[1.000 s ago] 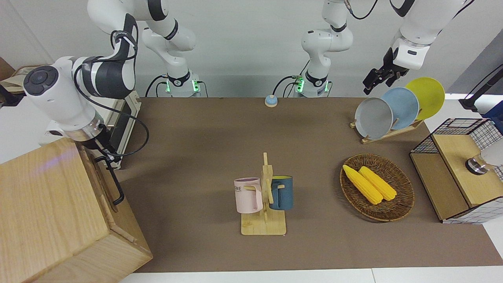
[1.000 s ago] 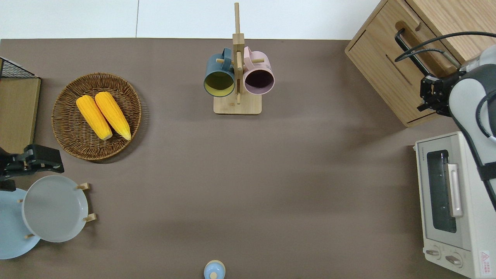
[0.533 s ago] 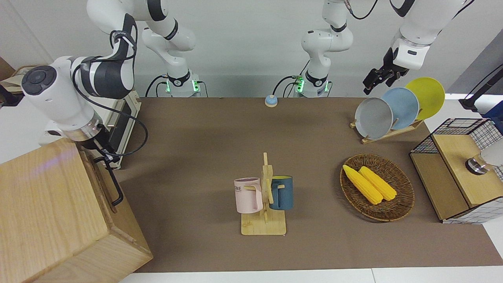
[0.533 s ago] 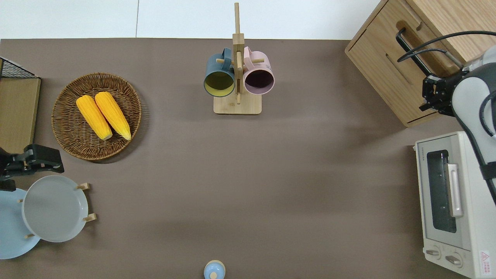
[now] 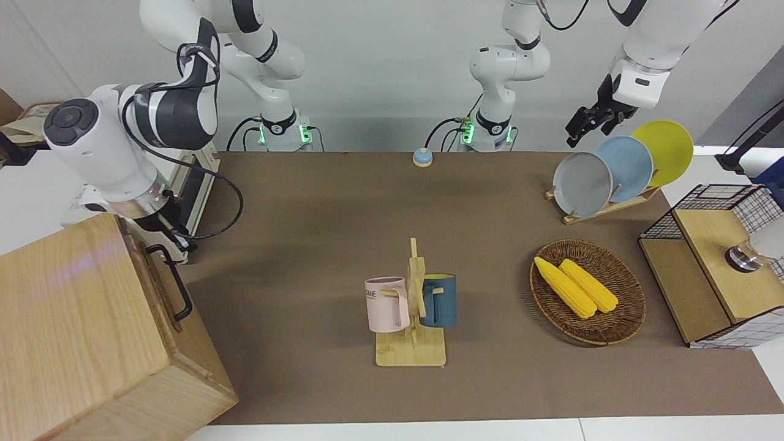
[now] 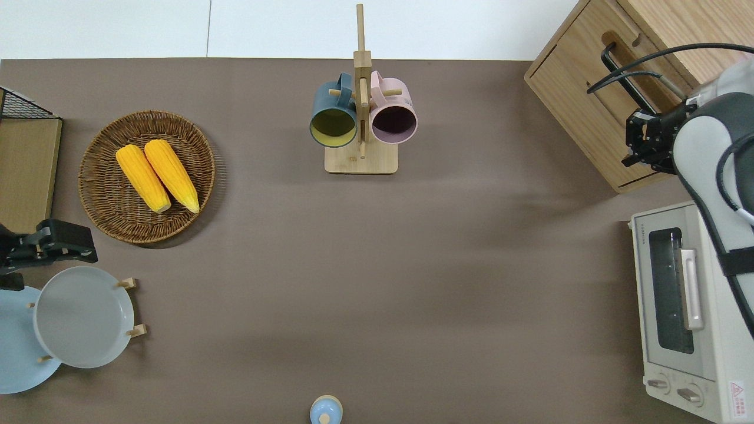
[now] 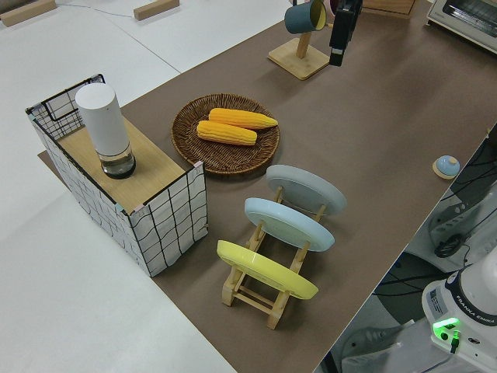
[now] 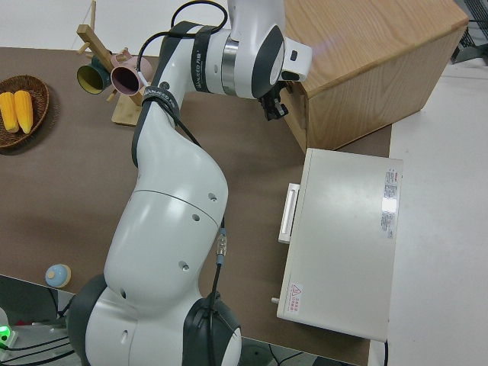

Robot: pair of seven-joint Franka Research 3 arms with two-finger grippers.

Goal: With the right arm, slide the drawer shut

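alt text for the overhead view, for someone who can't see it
Seen from above, the right gripper is at the front of a pale wood cabinet, by the black handle of its drawer. Mid-table, a wooden rack holds two mugs, and a wicker basket holds two corn cobs.

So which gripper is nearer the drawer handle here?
Right. The right gripper sits at the cabinet front, close by the drawer handle. The left gripper is parked at the opposite end of the table.

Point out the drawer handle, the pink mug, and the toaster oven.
drawer handle (image 5: pixel 174 288): front view, middle of the black bar.
pink mug (image 5: pixel 386 304): front view, its side wall.
toaster oven (image 6: pixel 671 290): overhead view, door glass.
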